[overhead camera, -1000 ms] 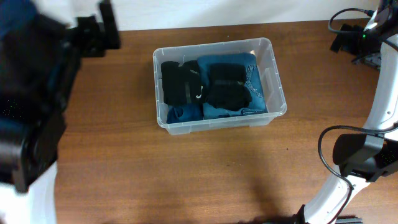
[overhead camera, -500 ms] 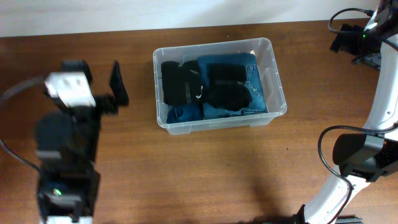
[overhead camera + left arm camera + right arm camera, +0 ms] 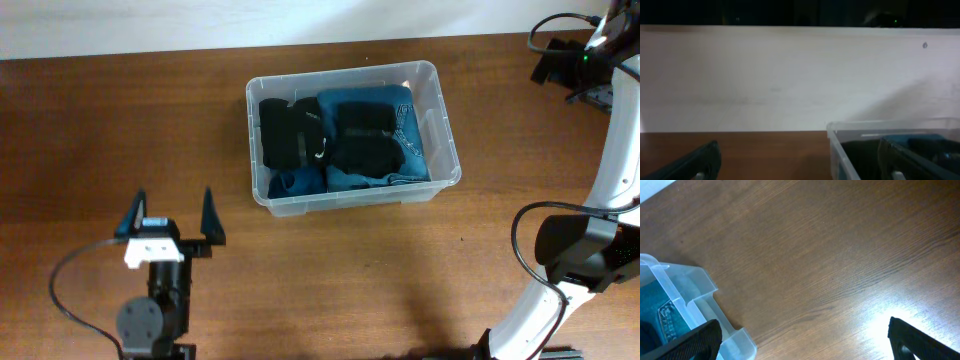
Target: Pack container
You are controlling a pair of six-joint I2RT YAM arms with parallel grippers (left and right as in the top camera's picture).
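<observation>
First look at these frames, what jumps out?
The clear container sits upper-middle on the wooden table, already filled with blue jeans and black garments. The left claw stands open at lower left, apart from it and holding nothing.

Nothing legible anywhere: no words, numbers or brand marks to read. Only a small pale patch [image 3: 666, 319] on the blue denim [image 3: 654, 302] inside the container [image 3: 702, 287], too blurred to make out.
</observation>
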